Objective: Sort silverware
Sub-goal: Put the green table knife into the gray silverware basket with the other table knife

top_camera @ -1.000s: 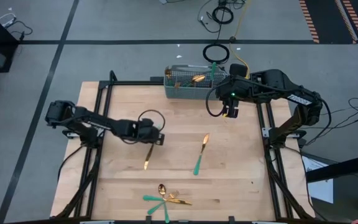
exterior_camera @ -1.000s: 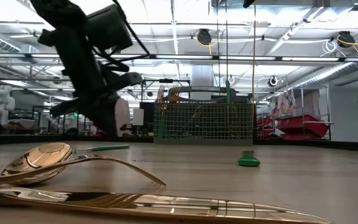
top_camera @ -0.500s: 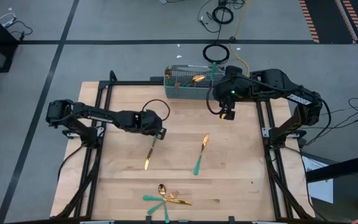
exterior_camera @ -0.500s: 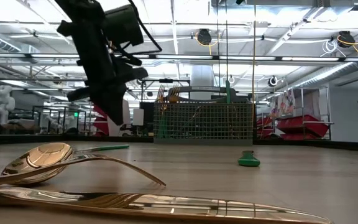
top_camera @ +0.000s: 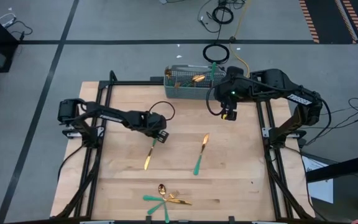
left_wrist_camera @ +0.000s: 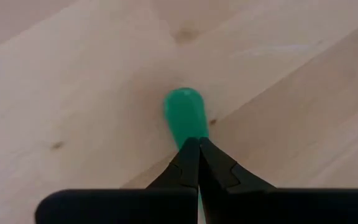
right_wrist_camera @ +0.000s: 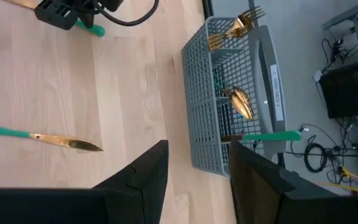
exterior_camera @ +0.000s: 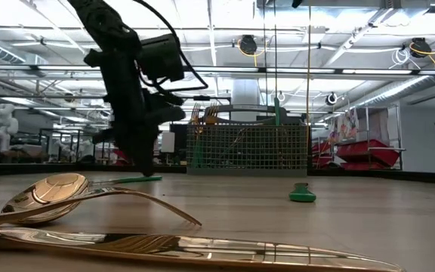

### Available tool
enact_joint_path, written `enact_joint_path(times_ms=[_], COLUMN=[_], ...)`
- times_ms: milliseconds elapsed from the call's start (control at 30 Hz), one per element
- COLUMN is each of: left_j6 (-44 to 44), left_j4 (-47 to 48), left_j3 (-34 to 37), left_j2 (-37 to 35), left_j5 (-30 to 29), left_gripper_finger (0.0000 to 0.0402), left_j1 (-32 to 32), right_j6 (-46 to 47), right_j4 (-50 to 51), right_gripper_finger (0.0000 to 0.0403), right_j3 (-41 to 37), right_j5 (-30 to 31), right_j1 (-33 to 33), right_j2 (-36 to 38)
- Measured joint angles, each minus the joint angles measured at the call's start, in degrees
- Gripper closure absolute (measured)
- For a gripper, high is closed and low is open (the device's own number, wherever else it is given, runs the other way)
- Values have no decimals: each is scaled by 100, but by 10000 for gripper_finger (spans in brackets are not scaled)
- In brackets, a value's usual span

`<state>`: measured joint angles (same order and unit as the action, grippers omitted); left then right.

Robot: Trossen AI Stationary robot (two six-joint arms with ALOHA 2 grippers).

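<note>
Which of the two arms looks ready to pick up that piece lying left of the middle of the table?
The left. Its gripper is already shut on that piece's teal handle, while the right gripper hangs open beside the wire caddy.

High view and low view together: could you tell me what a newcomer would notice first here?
Probably the left gripper, its fingers shut on the teal handle of a knife lying mid-table. Next, the gold cluster of silverware at the near edge, and the grey caddy at the far edge, beside the right gripper.
</note>
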<state>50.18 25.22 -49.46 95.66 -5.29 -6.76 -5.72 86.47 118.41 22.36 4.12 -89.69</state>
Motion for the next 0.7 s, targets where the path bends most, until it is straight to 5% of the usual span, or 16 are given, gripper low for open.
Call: enact_joint_path(times_ms=[400, 700], left_j6=[249, 125], left_j4=[-2351, -3126], left_j3=[-102, -1114], left_j2=[1048, 2112], left_j5=[326, 835], left_gripper_finger=[401, 401], left_j1=[-440, -645], right_j6=[55, 304], right_j4=[141, 147], right_gripper_finger=[248, 248], right_j3=[0, -11], right_j5=[0, 1], right_j1=[0, 3], right_j2=[0, 0])
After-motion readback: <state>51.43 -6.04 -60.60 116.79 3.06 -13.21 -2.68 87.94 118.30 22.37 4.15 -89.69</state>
